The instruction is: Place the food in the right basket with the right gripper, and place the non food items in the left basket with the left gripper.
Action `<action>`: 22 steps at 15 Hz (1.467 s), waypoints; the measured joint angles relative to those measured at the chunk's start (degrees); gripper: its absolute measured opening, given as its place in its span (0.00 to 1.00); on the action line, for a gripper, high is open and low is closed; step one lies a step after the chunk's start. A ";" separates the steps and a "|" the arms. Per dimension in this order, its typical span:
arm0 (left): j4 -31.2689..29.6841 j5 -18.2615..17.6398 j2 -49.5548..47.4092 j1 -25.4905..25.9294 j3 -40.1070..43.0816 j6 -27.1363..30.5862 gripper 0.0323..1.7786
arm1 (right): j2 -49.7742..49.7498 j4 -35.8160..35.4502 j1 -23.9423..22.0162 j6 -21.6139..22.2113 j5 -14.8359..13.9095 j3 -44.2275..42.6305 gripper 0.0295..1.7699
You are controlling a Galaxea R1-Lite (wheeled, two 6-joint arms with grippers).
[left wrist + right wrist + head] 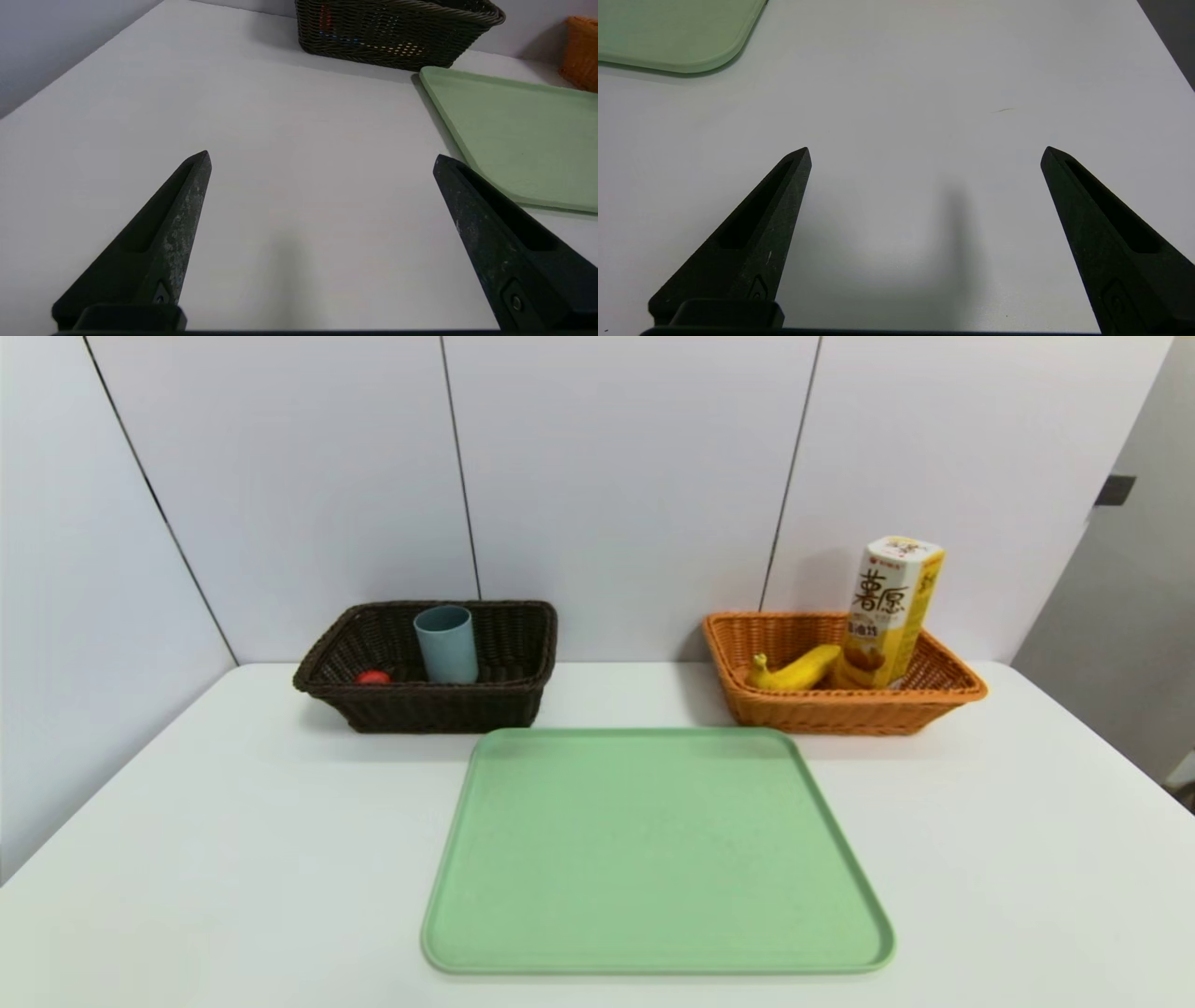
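Food, the snack box (887,616) and banana (794,672), sits in the orange basket (859,717), cup (448,649) and red item (372,678) in the dark one (443,709); sorting looks finished, both left gripper (322,161) and right gripper (928,156) spread wide, holding nothing, over the table (233,859).

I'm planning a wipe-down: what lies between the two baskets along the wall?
Only bare white table, in the head view, between the dark basket and the orange basket.

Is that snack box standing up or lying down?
Standing up: the snack box rises well above the rim of the orange basket, its top facing upward.
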 joint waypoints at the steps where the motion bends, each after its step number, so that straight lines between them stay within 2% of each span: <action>1: 0.02 0.02 0.00 0.00 0.00 2.95 0.95 | 0.00 0.00 0.00 0.02 -0.02 0.00 0.96; 4: 2.04 -0.52 0.00 0.00 0.00 10.15 0.95 | 0.00 0.00 0.00 -0.11 -0.02 0.00 0.96; 6: 2.12 -0.66 0.00 0.00 0.00 12.03 0.95 | 0.00 0.00 0.00 -0.09 0.00 0.00 0.96; 10: 1.93 -0.44 -0.02 0.00 0.00 6.94 0.95 | 0.00 0.00 0.00 -0.11 -0.02 0.00 0.96; 16: 1.89 -0.46 -0.02 0.00 0.00 6.64 0.95 | 0.00 -0.07 0.01 -0.63 0.00 0.00 0.96; 18: 1.89 -0.46 -0.02 0.00 0.00 6.64 0.95 | -0.67 -0.07 1.39 -0.30 -0.02 0.00 0.96; 22: 1.89 -0.39 -0.02 0.00 0.00 6.64 0.95 | -9.74 -0.10 4.44 0.57 0.00 0.00 0.96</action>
